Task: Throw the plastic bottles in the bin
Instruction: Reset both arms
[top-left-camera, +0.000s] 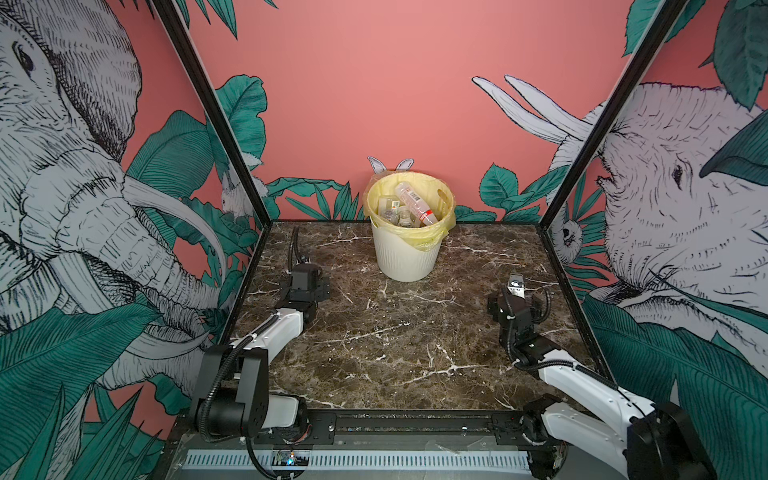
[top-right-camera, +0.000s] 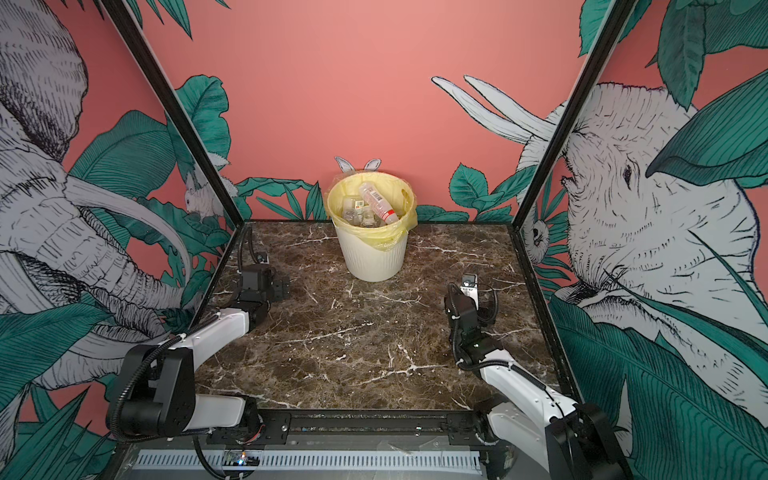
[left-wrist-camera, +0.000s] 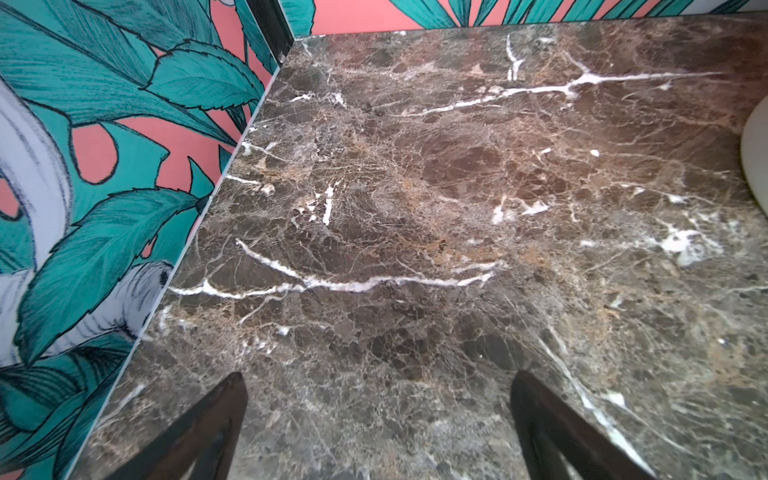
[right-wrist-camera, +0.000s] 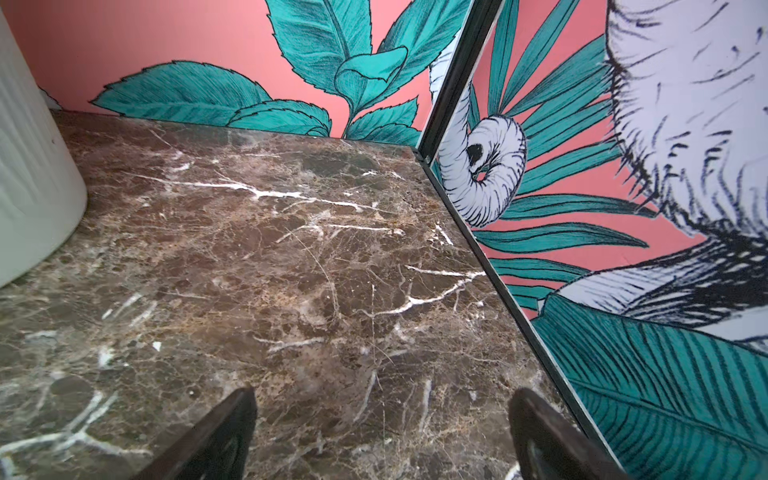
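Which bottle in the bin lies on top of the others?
The long clear bottle with the red band, slanting across the bin; the other bottles sit lower, beneath it.

Left arm (top-left-camera: 282, 328), right arm (top-left-camera: 575, 374): white link shells, black boxy joint housings, black ribbed cable conduits, white zip ties, dark tapered fingers (left-wrist-camera: 208, 428).

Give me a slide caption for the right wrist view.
Right claw open over the marble table, nothing held, with the ribbed bin standing close by.
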